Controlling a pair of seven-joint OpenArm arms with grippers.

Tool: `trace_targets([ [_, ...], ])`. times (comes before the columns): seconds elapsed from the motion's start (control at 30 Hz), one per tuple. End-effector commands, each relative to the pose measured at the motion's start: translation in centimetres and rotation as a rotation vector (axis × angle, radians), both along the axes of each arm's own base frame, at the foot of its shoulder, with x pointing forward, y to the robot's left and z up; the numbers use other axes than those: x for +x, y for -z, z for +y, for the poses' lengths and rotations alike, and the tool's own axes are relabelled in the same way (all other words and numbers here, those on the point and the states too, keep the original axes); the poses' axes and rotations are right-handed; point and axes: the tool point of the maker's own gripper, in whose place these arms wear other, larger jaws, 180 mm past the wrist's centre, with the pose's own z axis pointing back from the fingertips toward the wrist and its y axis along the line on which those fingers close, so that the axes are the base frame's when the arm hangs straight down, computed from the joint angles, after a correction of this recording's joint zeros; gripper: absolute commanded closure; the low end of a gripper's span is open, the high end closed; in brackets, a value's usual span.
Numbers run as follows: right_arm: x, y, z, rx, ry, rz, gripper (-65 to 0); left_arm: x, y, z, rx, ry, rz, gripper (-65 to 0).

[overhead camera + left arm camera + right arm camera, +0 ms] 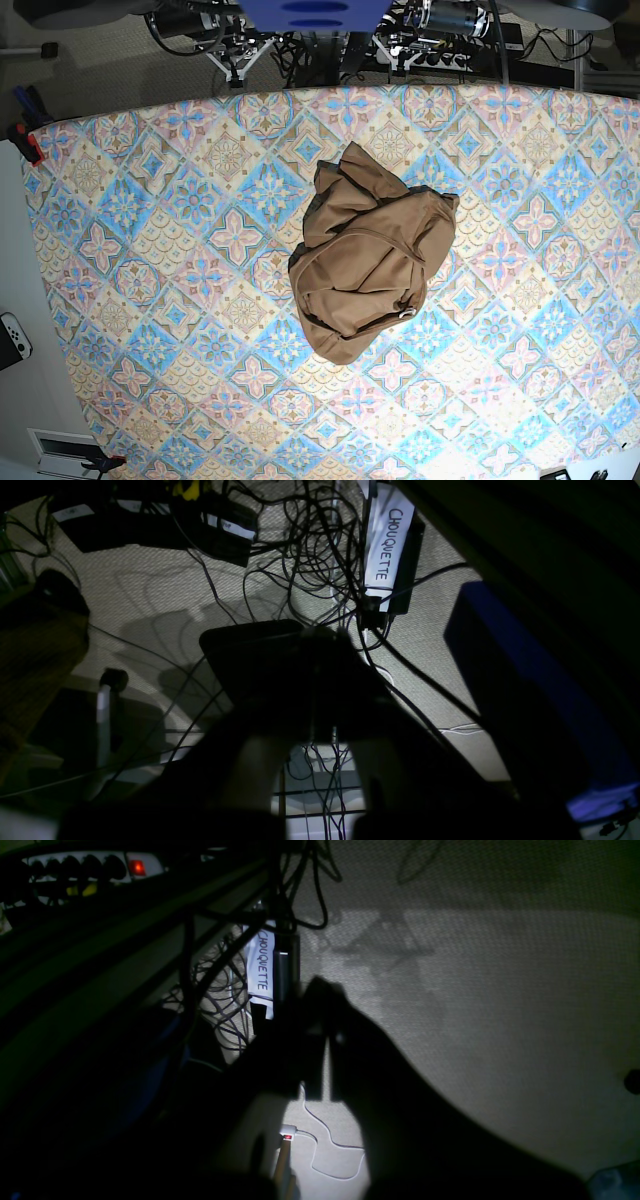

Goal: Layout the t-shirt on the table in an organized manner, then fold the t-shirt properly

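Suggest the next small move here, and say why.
Probably bring one arm over the table toward an edge of the t-shirt. It lies crumpled in a heap mid-table, nothing spread yet, and both wrist views show only floor and cables, so neither tool is near it.

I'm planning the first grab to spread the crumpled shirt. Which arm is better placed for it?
Hard to call. The shirt lies bunched near the table's middle, slightly toward the base view's right, which is the left arm's side. Both arms are parked beyond the far edge, wrist cameras showing only floor and cables. Slight edge: left.
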Motion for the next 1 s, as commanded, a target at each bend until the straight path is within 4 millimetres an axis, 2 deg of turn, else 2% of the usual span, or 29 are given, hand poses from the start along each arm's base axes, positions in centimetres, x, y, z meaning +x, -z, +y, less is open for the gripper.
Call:
trace_targets([
  [0.0,0.4,0.0,0.0,0.0,0.002,-0.014,-0.3,-0.2,0.0,-0.1,0.001,0.001,0.008,-0.2],
  [0.83,0.5,0.0,0.0,0.001,0.004,-0.015,-0.1,-0.4,0.0,-0.1,0.001,0.002,0.011,-0.1],
  [0.97,0.2,0.0,-0.3,-0.004,0.005,-0.015,0.0,-0.8,0.0,1.9,0.03,0.003,0.018,0.0],
])
